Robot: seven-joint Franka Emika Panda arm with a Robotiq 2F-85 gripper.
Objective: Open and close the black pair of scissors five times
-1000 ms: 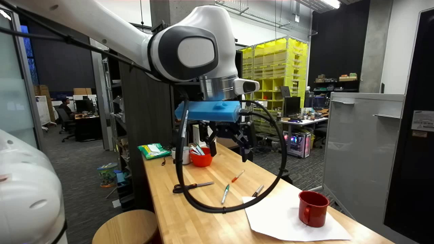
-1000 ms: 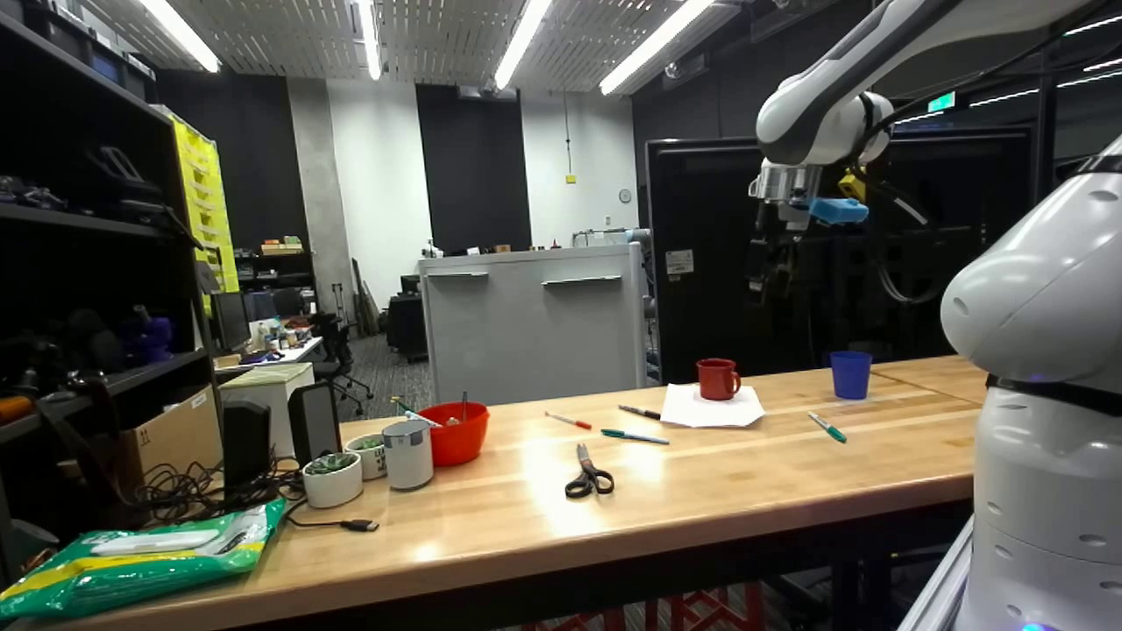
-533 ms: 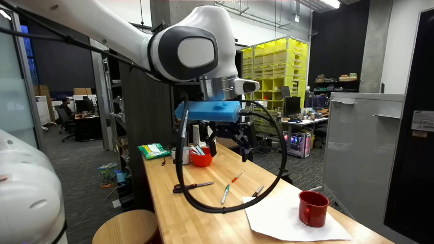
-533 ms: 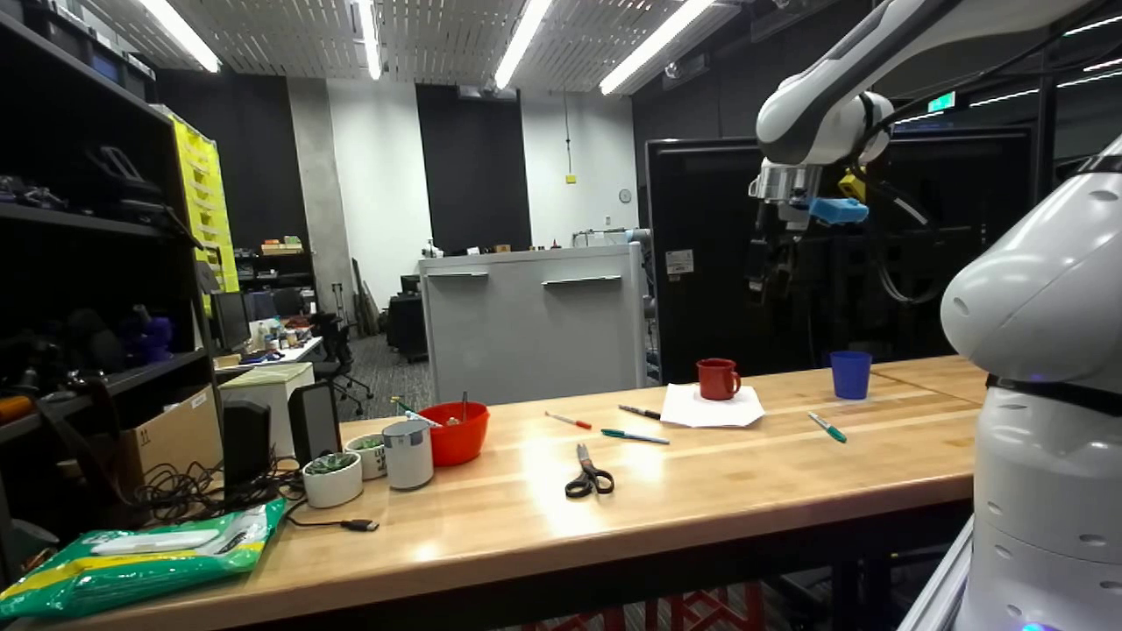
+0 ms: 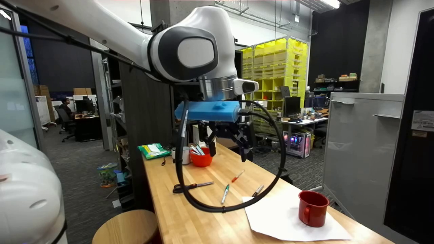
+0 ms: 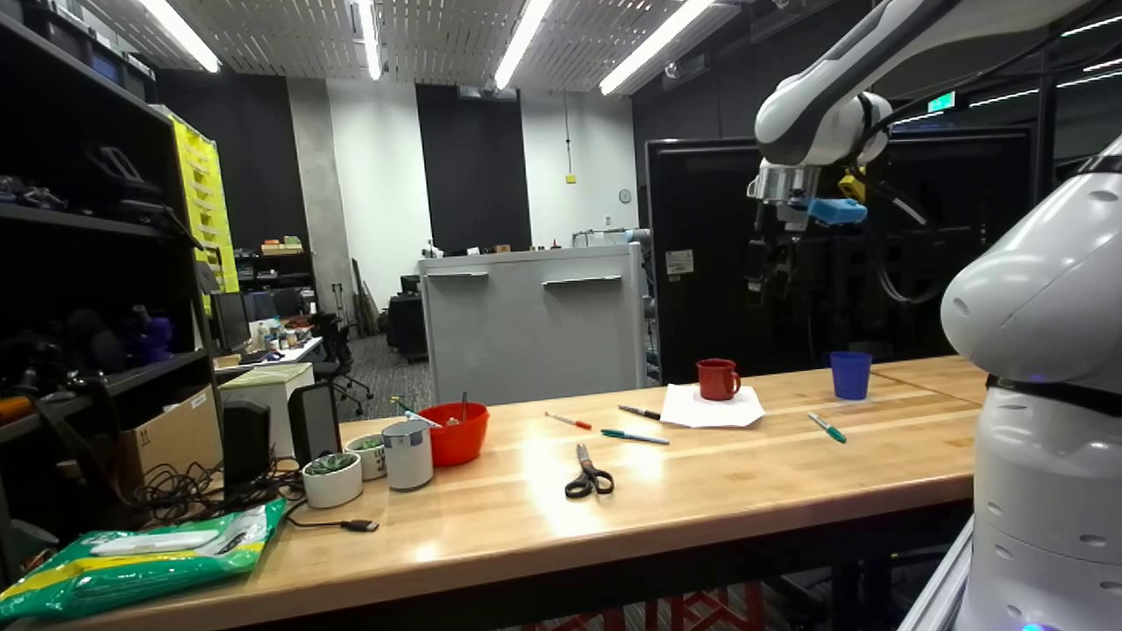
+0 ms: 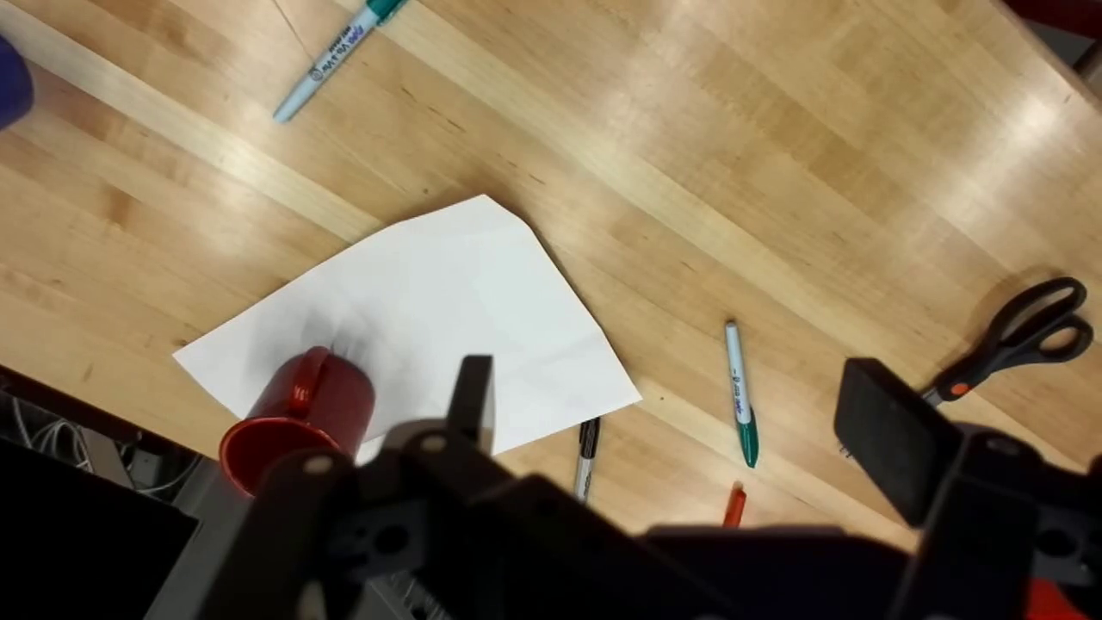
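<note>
Your gripper (image 7: 684,419) hangs well above wooden table (image 7: 775,172), fingers spread wide apart. Black scissors (image 7: 981,364) lie on table lower down, out past one finger, which covers much of blades in wrist view; blades look nearly together in both exterior views. Red mug (image 7: 340,400) stands on white paper (image 7: 448,293), past your opposite finger. Green-capped marker (image 7: 739,383) on table, seen between your fingertips in wrist view.

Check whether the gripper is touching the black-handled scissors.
Apart. In both exterior views, the gripper hangs in the air, with a clear gap between it and the black-handled scissors lying on the table.
</note>
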